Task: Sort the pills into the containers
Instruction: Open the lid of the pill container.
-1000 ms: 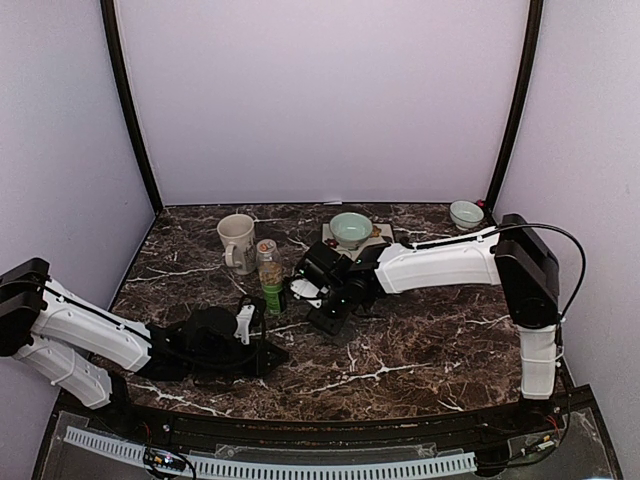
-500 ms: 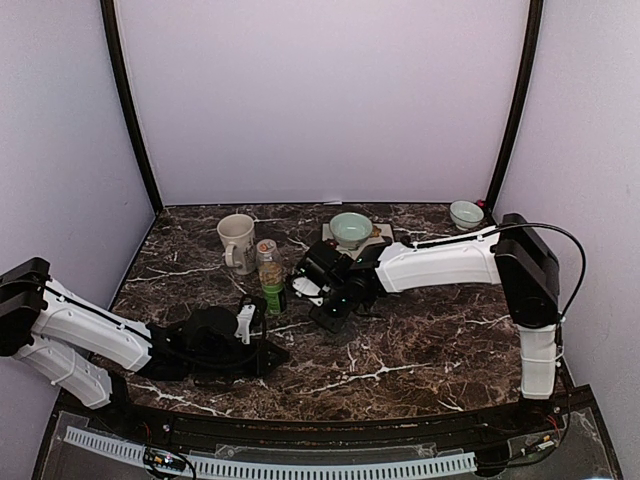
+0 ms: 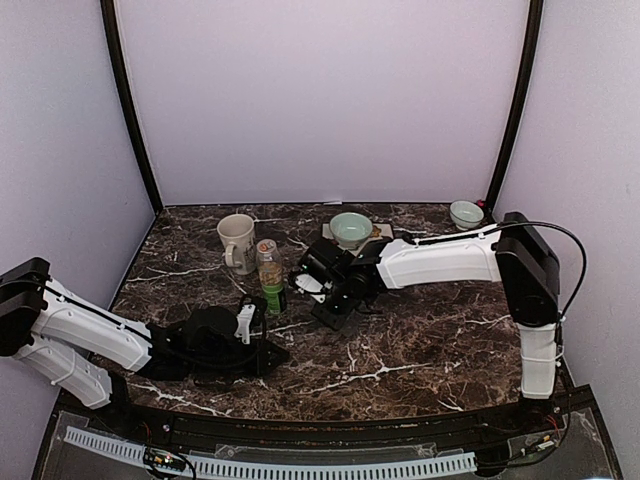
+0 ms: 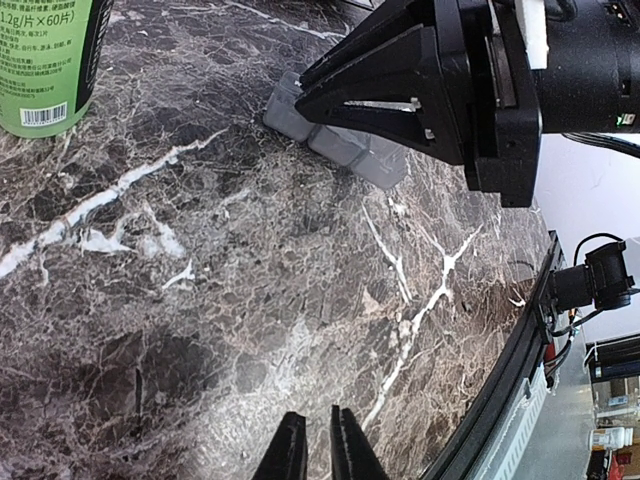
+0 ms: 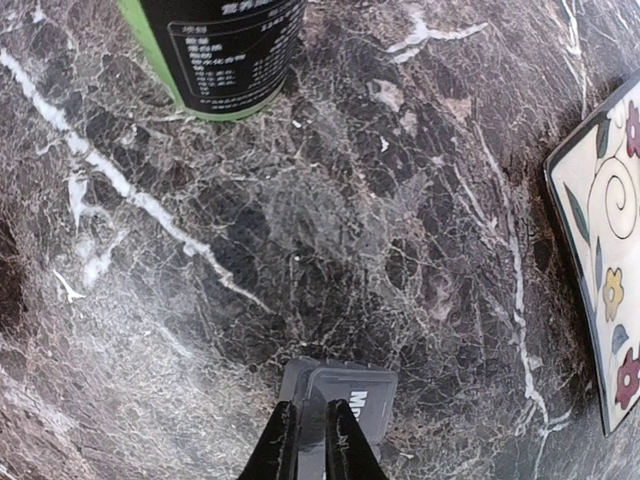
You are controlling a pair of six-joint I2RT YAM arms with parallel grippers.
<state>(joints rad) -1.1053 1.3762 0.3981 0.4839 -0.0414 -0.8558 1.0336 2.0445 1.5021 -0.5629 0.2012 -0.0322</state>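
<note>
The containers [image 5: 338, 392] lie directly beneath my right gripper [image 5: 312, 440], its jaws drawn almost together at the strip's edge. I cannot tell if they hold it. My left gripper [image 4: 318, 445] is closed, empty and well apart.

A table [image 3: 430, 350] of dark brown marble, veined in white and tan, is shown within pale lilac walls [image 3: 320, 100] edged by black posts [image 3: 128, 110]. A cream mug [image 3: 236, 240] and a pale green bowl [image 3: 351, 228] are seen at the back. The bowl is set on a cream tile [image 5: 600, 300] patterned with red and yellow flowers, dark leaves and black scrolls. A bottle [image 3: 271, 285] is coloured bright green, with a black label printed in white on one side and black print with a barcode on the other. The containers [image 4: 335, 140] are mid grey, with white lettering on a lid. The left arm [image 3: 85, 330] and right arm [image 3: 440, 262] are shelled in white with black joints.
</note>
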